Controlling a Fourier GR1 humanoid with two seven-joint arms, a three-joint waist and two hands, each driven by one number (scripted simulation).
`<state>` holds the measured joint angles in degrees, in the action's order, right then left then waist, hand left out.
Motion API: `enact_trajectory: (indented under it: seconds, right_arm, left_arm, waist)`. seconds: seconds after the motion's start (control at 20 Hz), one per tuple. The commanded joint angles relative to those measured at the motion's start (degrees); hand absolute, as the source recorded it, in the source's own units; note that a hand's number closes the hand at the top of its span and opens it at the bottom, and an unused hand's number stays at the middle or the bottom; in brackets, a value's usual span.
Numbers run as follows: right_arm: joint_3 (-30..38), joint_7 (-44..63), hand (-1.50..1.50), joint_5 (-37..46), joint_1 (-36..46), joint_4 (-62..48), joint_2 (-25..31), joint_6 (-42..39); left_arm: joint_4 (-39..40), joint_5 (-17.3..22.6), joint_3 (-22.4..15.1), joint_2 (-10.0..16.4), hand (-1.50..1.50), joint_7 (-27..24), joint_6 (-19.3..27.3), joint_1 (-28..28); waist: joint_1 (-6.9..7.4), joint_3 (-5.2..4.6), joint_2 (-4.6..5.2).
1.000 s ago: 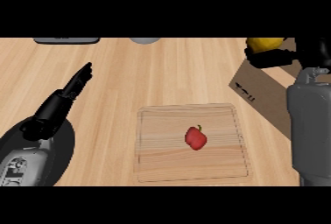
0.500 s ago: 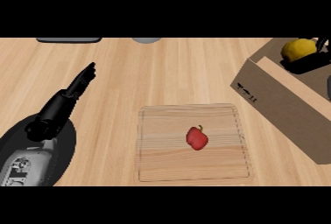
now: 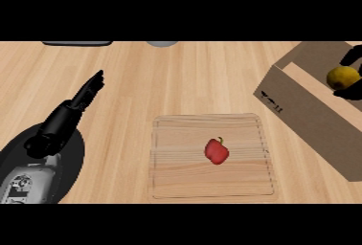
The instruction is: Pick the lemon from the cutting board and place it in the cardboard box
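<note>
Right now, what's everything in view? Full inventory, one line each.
counter: one, light wood, fills the view
cutting board: one, pale wood, lower centre of the counter
red pepper: one, red with a green stem, lying mid-board
cardboard box: one, brown, right side, top open
lemon: one, yellow, at the box's opening by the right edge
dark flat thing: one, dark grey, top edge at left, cut off, cannot identify
grey round thing: one, grey, top edge centre, cut off
left hand: one, black, left side, fingers straight, holding nothing
right hand: one, black, right edge, fingers curled round the lemon, mostly out of view
</note>
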<state>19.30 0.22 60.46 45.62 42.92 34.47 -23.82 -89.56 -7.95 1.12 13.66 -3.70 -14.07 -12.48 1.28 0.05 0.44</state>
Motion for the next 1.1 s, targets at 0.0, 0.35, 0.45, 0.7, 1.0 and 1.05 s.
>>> enact_trajectory:
  seconds: [0.0, 0.35, 0.45, 0.7, 1.0, 1.05]
  right_arm:
    - [-0.5, -8.5, -1.5, -1.9, -0.6, -5.1, 3.2, -5.4]
    - [8.3, -17.3, -1.5, -11.9, 2.8, -4.6, -0.9, 2.8]
    - [17.1, -16.9, -1.5, -20.2, 5.1, -6.4, -3.1, 3.2]
    - [31.4, -12.2, -1.5, -32.6, 7.1, -11.4, -1.4, 3.1]
    - [36.4, -13.9, -1.5, -36.4, 4.7, -18.8, 7.3, 4.8]
    - [36.3, -14.8, -1.5, -36.6, 5.2, -19.4, 6.8, 6.9]
  left_arm:
    - [-0.9, 1.6, 1.8, 1.5, 0.0, 0.2, -1.6, 0.7]
    - [2.2, -1.3, 0.6, -0.4, 0.0, -2.1, 0.9, 0.3]
    - [1.2, -0.8, 0.5, -0.7, 0.0, 0.2, 0.9, -0.3]
    - [-1.1, -0.9, 0.3, -0.2, 0.0, 1.5, 0.5, -0.2]
    - [-1.5, -1.9, -0.4, -1.2, 0.0, 0.1, 1.3, 0.7]
    - [2.0, -1.3, 0.8, -0.5, 0.0, -0.9, 0.5, -0.8]
  waist:
    - [-0.35, -0.01, -0.21]
    - [-0.95, 0.02, -0.3]
    - [-1.03, 0.23, -0.46]
    - [-0.97, 0.19, -0.46]
    - [0.26, 0.12, 0.22]
    - [0.08, 0.08, 0.31]
